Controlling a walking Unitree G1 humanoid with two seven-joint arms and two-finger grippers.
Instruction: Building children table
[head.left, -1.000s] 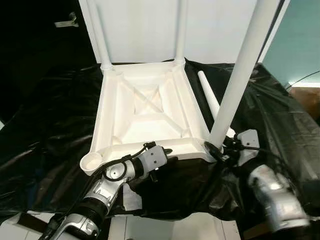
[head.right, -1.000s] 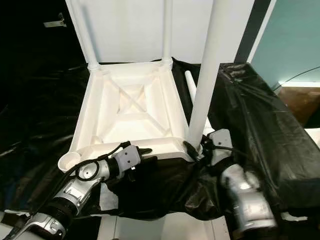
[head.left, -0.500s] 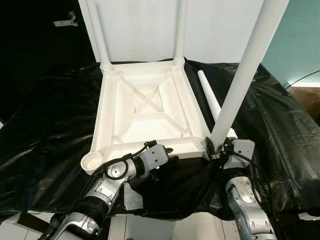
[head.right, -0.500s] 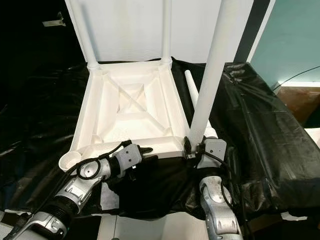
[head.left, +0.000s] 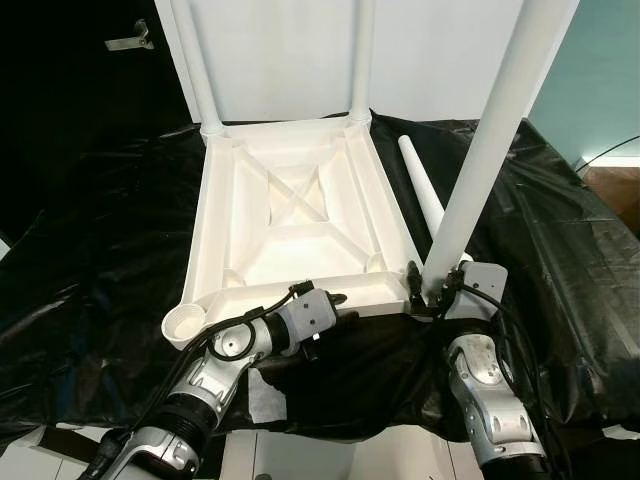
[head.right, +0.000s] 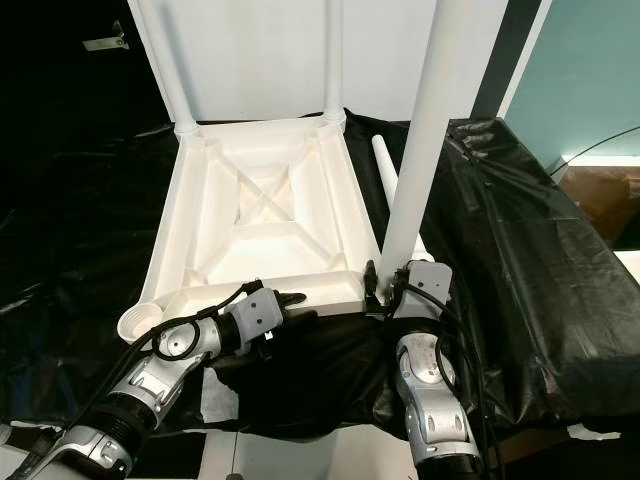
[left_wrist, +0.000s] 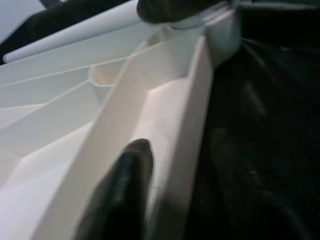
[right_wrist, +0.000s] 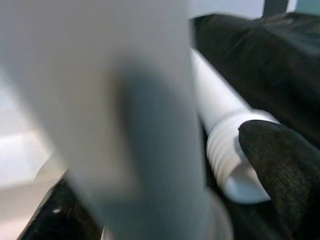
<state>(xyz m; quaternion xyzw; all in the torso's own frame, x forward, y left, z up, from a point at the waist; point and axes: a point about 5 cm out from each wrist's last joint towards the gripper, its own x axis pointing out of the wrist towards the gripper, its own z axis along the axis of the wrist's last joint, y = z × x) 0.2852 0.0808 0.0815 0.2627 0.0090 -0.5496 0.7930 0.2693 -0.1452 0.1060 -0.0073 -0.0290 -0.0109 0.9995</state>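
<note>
The white table top (head.left: 290, 235) lies upside down on a black sheet. Two white legs (head.left: 195, 70) (head.left: 362, 60) stand in its far corners. A third leg (head.left: 480, 160) stands at the near right corner. My right gripper (head.left: 430, 290) is open around that leg's base; in the right wrist view one finger (right_wrist: 280, 165) stands apart from the leg (right_wrist: 125, 100). A loose leg (head.left: 420, 185) lies just right of the table top. My left gripper (head.left: 338, 308) is shut on the near rim, one finger (left_wrist: 125, 185) lying against the rim's inner wall. The near left socket (head.left: 185, 322) holds no leg.
The black plastic sheet (head.left: 110, 250) covers the whole work surface and is crumpled on both sides. A white panel (head.left: 280, 50) stands behind the table top. A teal wall (head.left: 600, 70) is at the right.
My right arm has swung in from the right until it is below the leg, its gripper staying at the leg's base. The left arm holds its place. The view has shifted slightly.
</note>
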